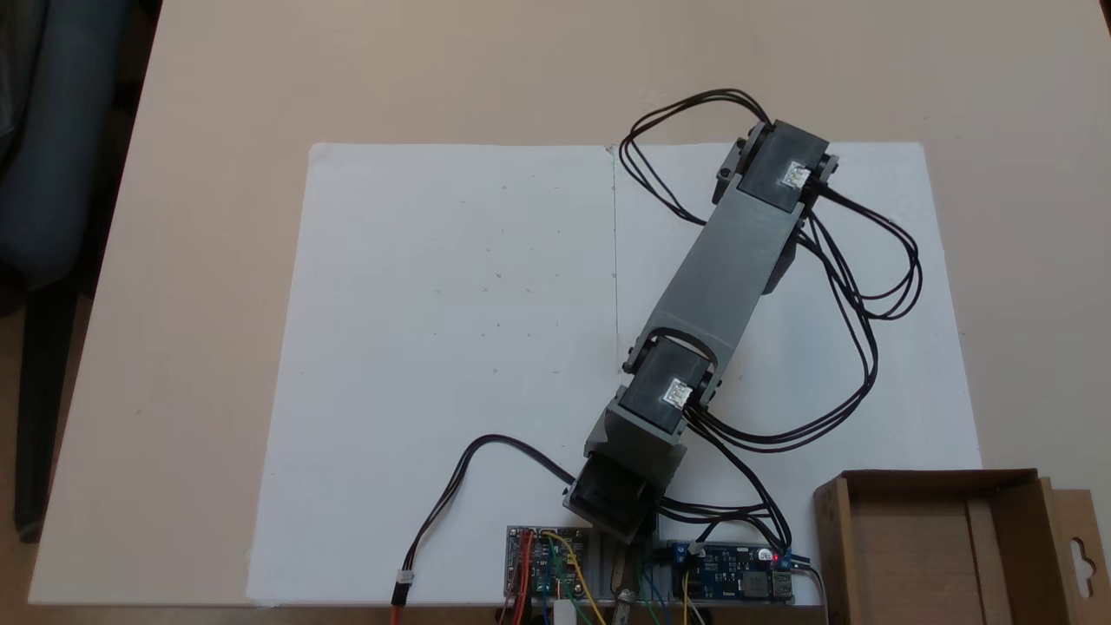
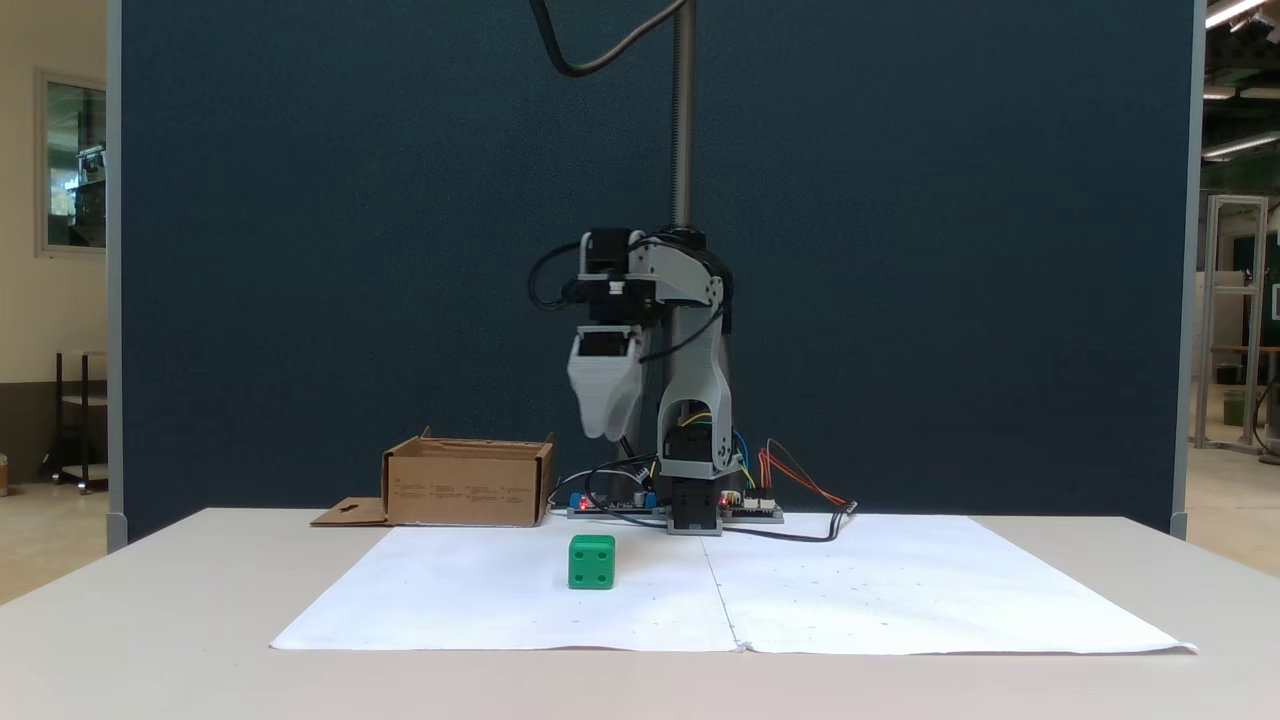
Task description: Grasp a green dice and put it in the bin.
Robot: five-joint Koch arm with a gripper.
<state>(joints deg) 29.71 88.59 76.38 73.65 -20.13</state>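
Note:
The green dice (image 2: 591,562) sits on the white paper (image 2: 480,590), in front of the arm's base and a little left of the paper seam. My gripper (image 2: 608,430) hangs pointing down, well above the table, almost directly over the dice and farther back. Its pale grey jaws overlap from this side, so I cannot tell how they stand. From above, the grey arm (image 1: 725,269) reaches out to the upper right and covers the dice. The brown cardboard bin (image 1: 937,479) stands at the lower right beside the base, and in the front fixed view the bin (image 2: 465,490) is at the left with its flap flat.
Two circuit boards (image 1: 555,562) (image 1: 736,573) with coloured wires lie at the arm's base. Black cables (image 1: 868,347) loop out to the right of the arm. A metal pole (image 2: 683,110) rises behind the base, before a dark blue partition.

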